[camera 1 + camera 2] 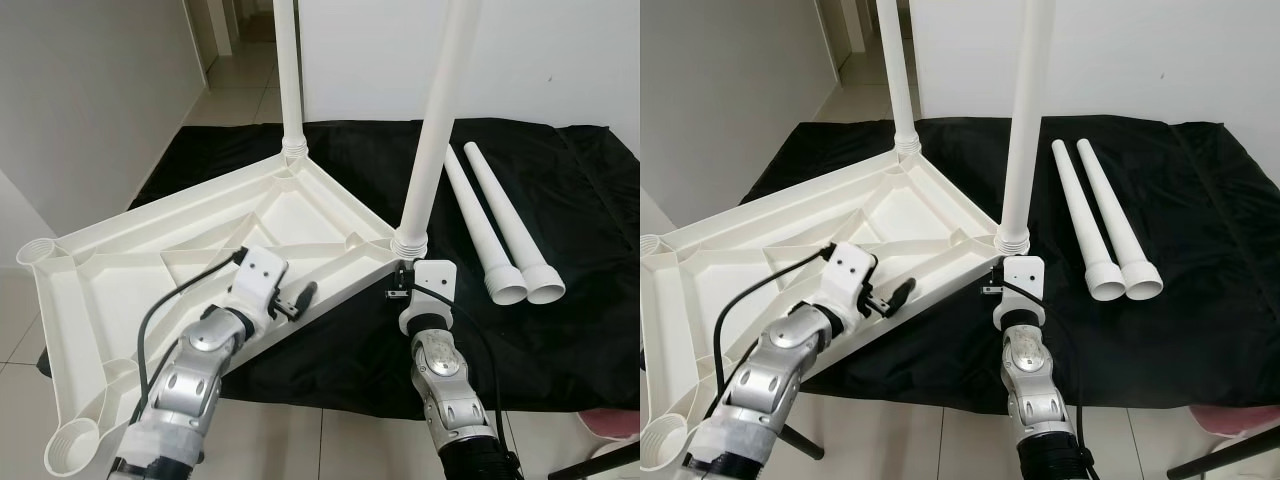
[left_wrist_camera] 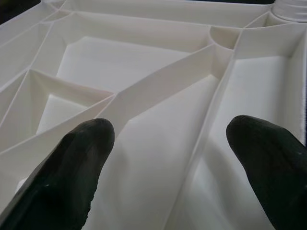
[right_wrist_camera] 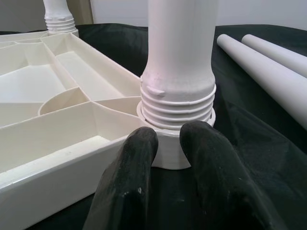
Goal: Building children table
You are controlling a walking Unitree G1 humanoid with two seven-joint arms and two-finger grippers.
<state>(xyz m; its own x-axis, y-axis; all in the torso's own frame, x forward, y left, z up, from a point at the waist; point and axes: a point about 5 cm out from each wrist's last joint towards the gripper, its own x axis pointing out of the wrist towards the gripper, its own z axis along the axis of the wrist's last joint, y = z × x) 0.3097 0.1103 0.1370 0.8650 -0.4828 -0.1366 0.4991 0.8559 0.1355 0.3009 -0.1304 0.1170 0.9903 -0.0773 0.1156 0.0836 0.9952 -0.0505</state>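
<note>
An upturned white tabletop [image 1: 150, 270] with ribs lies partly on a black cloth [image 1: 560, 330]. Two white legs stand upright in its corner sockets, one far [image 1: 289, 70] and one near [image 1: 436, 130]. Two loose legs [image 1: 478, 215] [image 1: 512, 215] lie side by side on the cloth to the right. My left gripper [image 1: 297, 298] hovers open over the tabletop's near rim, with ribs between its fingers [image 2: 81, 153]. Low at the near leg's threaded base [image 3: 177, 103], my right gripper [image 3: 168, 132] is slightly open, its fingertips against the socket.
Two empty sockets [image 1: 38, 250] [image 1: 70, 445] sit at the tabletop's left corners, overhanging the tiled floor [image 1: 330, 440]. A white wall [image 1: 560, 60] rises behind the cloth and a hallway opens at the back left. A pink object [image 1: 612, 422] lies at the bottom right.
</note>
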